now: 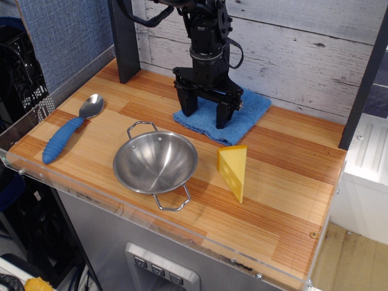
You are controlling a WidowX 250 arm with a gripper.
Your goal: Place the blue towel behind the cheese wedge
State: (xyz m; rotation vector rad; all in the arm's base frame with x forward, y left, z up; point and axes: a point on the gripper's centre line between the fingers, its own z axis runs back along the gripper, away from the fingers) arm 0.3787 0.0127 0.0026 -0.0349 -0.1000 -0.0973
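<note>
The blue towel point(250, 111) lies flat on the wooden table near the back wall, behind and slightly left of the yellow cheese wedge point(233, 168). The cheese wedge stands on the table right of the steel bowl. My gripper point(206, 116) points straight down over the towel's left half. Its two black fingers point(223, 115) are spread wide, with the tips at or just above the cloth. Nothing is pinched between them. Whether the tips touch the towel I cannot tell.
A steel bowl point(156, 160) with wire handles sits front centre. A blue-handled spoon point(63, 137) lies at the left. A black post point(124, 42) stands at the back left. A plank wall runs behind the table point(285, 200), and a clear lip edges its front.
</note>
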